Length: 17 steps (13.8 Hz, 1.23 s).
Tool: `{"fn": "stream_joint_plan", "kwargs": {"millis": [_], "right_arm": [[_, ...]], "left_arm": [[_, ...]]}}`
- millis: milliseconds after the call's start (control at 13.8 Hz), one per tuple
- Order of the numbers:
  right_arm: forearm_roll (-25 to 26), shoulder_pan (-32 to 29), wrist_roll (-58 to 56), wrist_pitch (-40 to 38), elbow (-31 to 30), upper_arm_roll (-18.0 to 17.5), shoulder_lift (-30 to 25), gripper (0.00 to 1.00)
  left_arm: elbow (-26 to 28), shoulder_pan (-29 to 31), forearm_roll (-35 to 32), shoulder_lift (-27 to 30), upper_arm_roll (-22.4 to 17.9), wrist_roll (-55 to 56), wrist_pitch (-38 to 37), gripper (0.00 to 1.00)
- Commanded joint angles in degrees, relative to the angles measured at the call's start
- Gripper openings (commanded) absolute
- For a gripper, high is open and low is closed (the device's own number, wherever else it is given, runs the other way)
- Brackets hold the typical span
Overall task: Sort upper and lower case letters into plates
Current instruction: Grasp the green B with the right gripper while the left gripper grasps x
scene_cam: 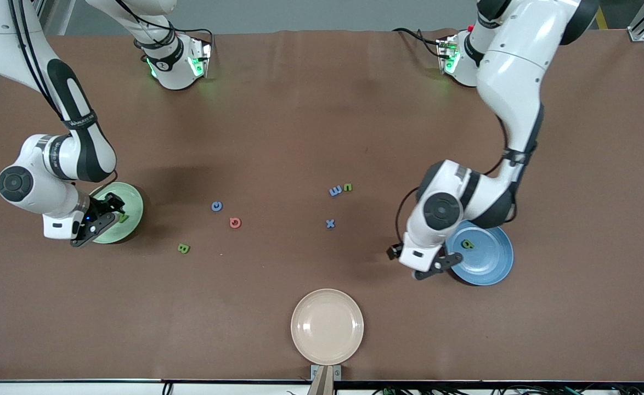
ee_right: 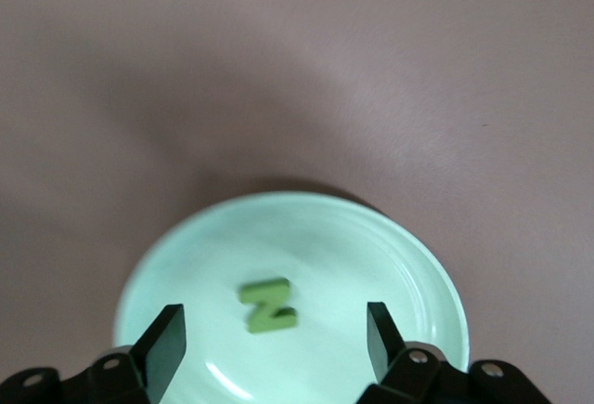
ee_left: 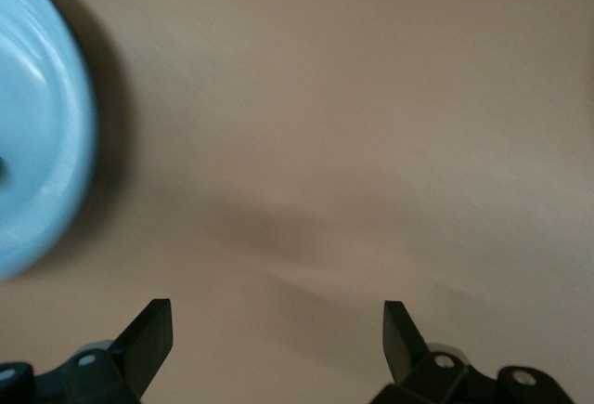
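The pale mint green plate (scene_cam: pixel 130 197) lies toward the right arm's end of the table and holds a green letter Z (ee_right: pixel 268 305). My right gripper (ee_right: pixel 274 339) is open and empty, just above this plate (ee_right: pixel 371 255), and shows in the front view (scene_cam: pixel 111 212). The blue plate (scene_cam: pixel 492 258) lies toward the left arm's end and holds a green letter (scene_cam: pixel 468 244). My left gripper (ee_left: pixel 278 330) is open and empty over bare table beside the blue plate's rim (ee_left: pixel 46 144), also in the front view (scene_cam: pixel 446 263). Loose letters lie between the plates.
On the table: a blue c (scene_cam: pixel 216 206), a red G (scene_cam: pixel 235 222), a green B (scene_cam: pixel 184 248), a blue letter (scene_cam: pixel 335 191) touching a green n (scene_cam: pixel 348 187), and a blue x (scene_cam: pixel 330 224). A cream-beige plate (scene_cam: pixel 327 326) sits nearest the front camera.
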State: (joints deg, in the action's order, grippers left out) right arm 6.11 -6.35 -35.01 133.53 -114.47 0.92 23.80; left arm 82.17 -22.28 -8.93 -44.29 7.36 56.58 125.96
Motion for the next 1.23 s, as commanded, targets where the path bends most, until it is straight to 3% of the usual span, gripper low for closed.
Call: {"fn": "stream_joint_plan", "kwargs": {"millis": [0, 145, 218, 363, 581, 726, 871, 1161], "right_arm": [[-2.6, 4.6, 20.3, -3.8, 3.3, -0.1, -0.4, 0.88], [-11.4, 7.3, 33.8, -3.5, 4.9, 0.0, 1.3, 0.92], [-12.3, 9.1, 41.0, -3.4, 6.8, 0.0, 3.3, 0.97], [-12.0, 12.7, 51.6, -3.3, 9.7, 0.1, 6.8, 1.00], [-11.8, 16.0, 57.0, -2.9, 12.3, 0.6, 10.3, 1.00], [-8.8, 17.1, 62.2, -2.9, 14.0, 1.0, 12.1, 1.00], [-4.8, 17.0, 64.7, -2.7, 15.1, 0.9, 12.9, 0.99], [-4.4, 16.8, 64.8, 0.6, 15.2, 1.0, 14.5, 0.97]], "left_arm": [[-5.3, -6.3, -0.2, -4.2, -1.0, 9.2, 1.6, 0.99], [-9.6, -9.3, -0.2, -7.4, -1.1, 15.2, 2.4, 0.95], [-10.4, -10.4, -0.1, -8.2, -1.0, 15.7, 2.4, 0.90], [-10.6, -12.1, 0.0, -9.1, -1.1, 17.4, 2.5, 0.85], [-12.5, -14.5, 0.0, -11.0, -0.9, 21.3, 2.5, 0.73], [-13.0, -15.2, 0.0, -12.2, -0.4, 25.3, 2.5, 0.69], [-13.8, -16.0, 0.1, -12.7, -0.4, 29.3, 1.8, 0.68], [-13.7, -16.1, 1.9, -12.7, -0.9, 30.6, -0.2, 0.62]]}}
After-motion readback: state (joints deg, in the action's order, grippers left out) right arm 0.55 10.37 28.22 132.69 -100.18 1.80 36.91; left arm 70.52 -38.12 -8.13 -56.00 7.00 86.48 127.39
